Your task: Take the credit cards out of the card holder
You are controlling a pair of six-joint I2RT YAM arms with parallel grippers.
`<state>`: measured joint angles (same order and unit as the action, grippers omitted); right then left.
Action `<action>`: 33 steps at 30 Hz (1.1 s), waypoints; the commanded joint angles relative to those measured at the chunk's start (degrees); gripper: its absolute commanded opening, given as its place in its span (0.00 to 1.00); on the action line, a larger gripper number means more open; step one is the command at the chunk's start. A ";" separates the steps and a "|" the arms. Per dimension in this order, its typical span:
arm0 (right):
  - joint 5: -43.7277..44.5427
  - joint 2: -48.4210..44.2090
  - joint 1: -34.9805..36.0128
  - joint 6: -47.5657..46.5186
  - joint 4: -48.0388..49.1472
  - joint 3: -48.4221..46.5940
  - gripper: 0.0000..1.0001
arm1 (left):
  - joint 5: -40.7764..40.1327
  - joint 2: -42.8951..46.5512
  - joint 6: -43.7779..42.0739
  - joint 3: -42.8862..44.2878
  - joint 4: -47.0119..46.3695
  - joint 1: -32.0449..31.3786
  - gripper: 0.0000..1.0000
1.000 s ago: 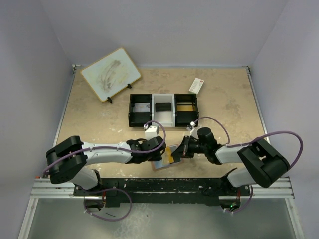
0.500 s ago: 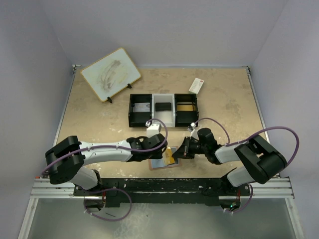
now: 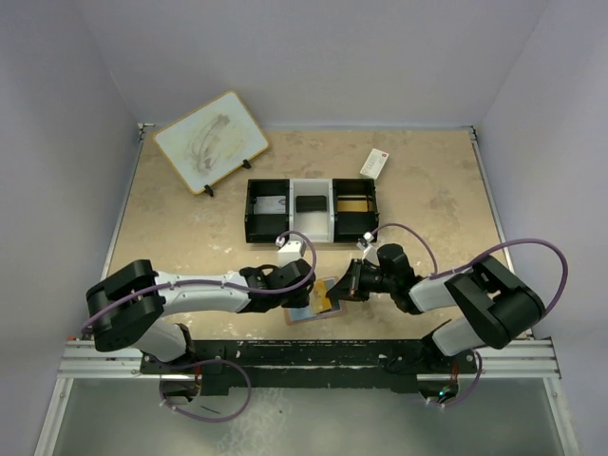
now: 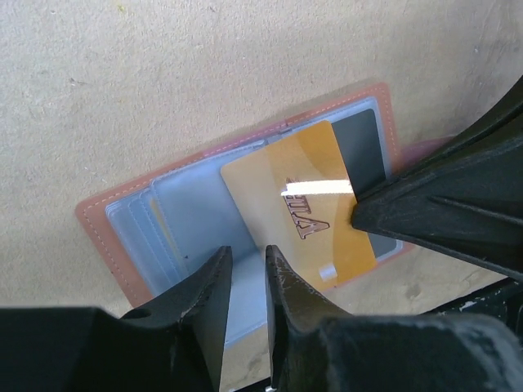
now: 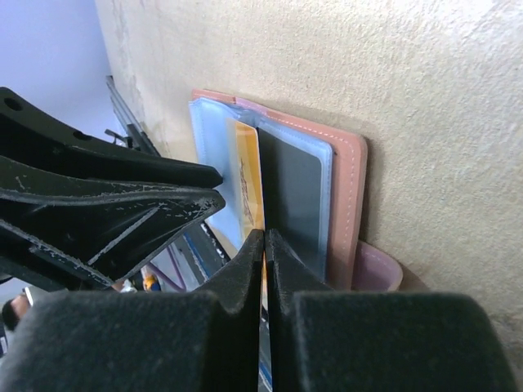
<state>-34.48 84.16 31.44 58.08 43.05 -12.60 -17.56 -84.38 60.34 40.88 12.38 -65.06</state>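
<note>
The card holder [image 4: 98, 220] lies open on the table near the front edge, salmon rim around bluish clear pockets; it also shows in the top view [image 3: 304, 317]. A gold credit card [image 4: 294, 196] sticks partway out of a pocket, and a dark card [image 4: 359, 147] sits in the pocket behind it. My right gripper [image 5: 265, 235] is shut on the gold card's [image 5: 248, 180] edge. My left gripper [image 4: 248, 255] is nearly shut, with a narrow empty gap, its tips on a clear pocket beside the gold card. In the top view both grippers, left [image 3: 306, 293] and right [image 3: 340, 290], meet over the holder.
A black-and-white three-compartment tray [image 3: 252, 214] stands just behind the grippers. A white packet with a red end [image 3: 374, 163] lies at the back right. A pale board on a stand [image 3: 211, 140] is at the back left. The holder's pink strap [image 5: 376, 269] pokes out beneath it.
My left gripper shifted slightly over the holder and came back. My right gripper has stayed on the gold card. The holder has barely moved.
</note>
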 commanded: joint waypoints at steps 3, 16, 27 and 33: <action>-2.67 1.87 -0.15 2.47 8.16 0.83 0.08 | -1.00 0.67 -0.40 -1.12 2.31 -0.16 0.19; -3.09 5.40 1.17 2.71 9.36 -2.34 0.18 | -2.92 -1.05 -1.13 0.61 5.49 -0.16 0.15; -2.41 9.11 5.12 2.27 8.55 -6.13 0.20 | -3.02 -0.70 -0.57 -0.15 5.19 -0.15 0.15; -0.50 8.90 6.01 2.60 7.33 -5.66 0.11 | -3.59 -0.27 -0.40 -0.27 5.78 -0.16 0.14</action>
<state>-36.42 93.73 36.93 60.97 50.06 -17.47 -18.90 -84.38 60.45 41.12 13.67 -65.08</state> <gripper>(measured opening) 0.137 0.145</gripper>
